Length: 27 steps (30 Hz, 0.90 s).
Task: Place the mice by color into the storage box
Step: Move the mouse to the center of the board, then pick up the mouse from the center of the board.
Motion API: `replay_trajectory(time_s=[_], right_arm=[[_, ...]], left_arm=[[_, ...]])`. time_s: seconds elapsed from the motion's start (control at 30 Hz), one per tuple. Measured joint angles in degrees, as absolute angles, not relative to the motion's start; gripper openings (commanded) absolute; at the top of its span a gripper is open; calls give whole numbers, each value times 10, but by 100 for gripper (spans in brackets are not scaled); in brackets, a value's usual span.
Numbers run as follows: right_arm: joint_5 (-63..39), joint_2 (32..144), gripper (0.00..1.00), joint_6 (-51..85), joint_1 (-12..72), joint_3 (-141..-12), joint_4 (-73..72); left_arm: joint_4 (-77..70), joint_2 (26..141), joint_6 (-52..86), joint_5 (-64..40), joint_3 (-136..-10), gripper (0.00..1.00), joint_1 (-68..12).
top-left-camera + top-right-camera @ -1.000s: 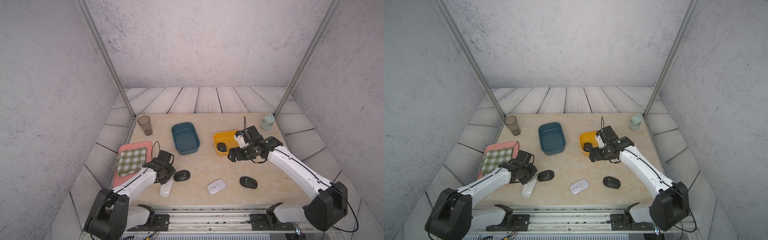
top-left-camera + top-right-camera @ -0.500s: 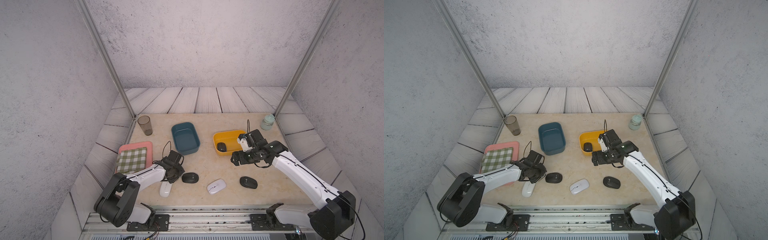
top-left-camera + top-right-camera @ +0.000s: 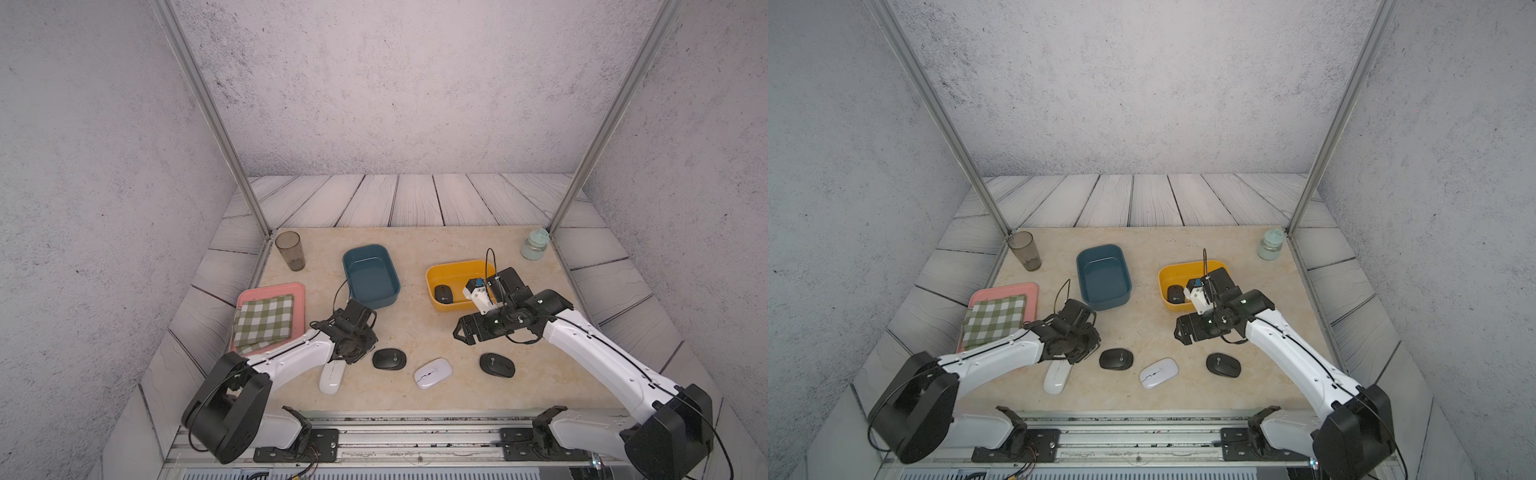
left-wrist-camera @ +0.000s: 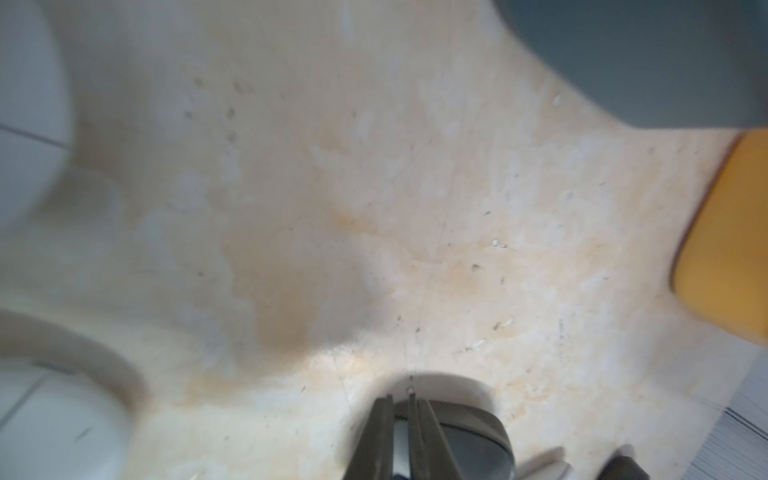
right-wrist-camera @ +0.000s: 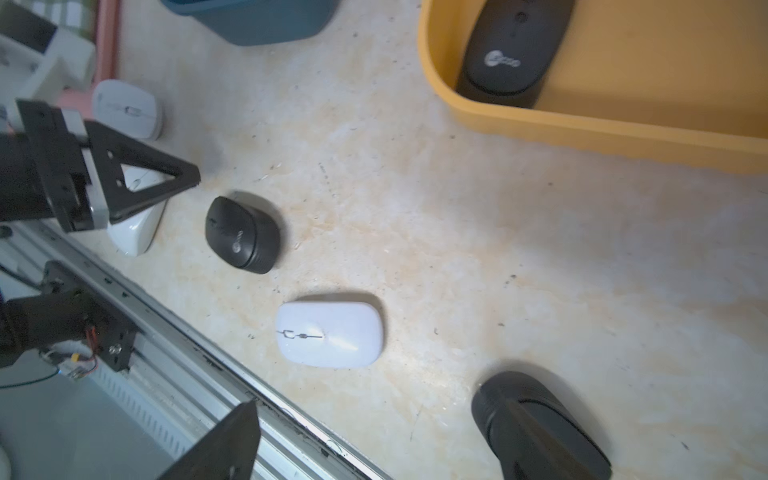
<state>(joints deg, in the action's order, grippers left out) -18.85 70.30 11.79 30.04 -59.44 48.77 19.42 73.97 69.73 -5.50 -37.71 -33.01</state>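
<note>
Beige stone-look tabletop (image 3: 415, 328), cluttered.
On it: blue tub (image 3: 374, 300), yellow tub (image 3: 446, 307), pink tray (image 3: 270, 287), brown tumbler (image 3: 290, 250), lidded jar (image 3: 534, 245), left black mouse (image 3: 389, 358), right black mouse (image 3: 497, 365), centre white mouse (image 3: 433, 372), front-left white mouse (image 3: 332, 376).

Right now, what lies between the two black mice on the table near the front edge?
A white mouse lies between one black mouse and the other black mouse, touching neither. Both top views show it.

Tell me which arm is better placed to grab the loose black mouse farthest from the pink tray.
Right. The right gripper is open and close to that black mouse, the yellow bin just behind it. The left gripper is shut, farther off beside the other black mouse.
</note>
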Motion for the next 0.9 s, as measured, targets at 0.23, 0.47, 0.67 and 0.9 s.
replay_trajectory(time_s=[0.23, 0.47, 0.67, 0.9], right_arm=[[-176, 791, 92, 53, 465, -622, 442], [-128, 931, 92, -33, 578, -693, 411], [-90, 1020, 92, -92, 606, -757, 389], [-81, 1086, 91, -130, 615, -790, 374]], left_arm=[[297, 407, 612, 30, -384, 97, -278], [427, 264, 482, 88, -512, 98, -258], [509, 292, 438, 95, -527, 98, -257], [535, 296, 422, 95, -522, 98, -257]])
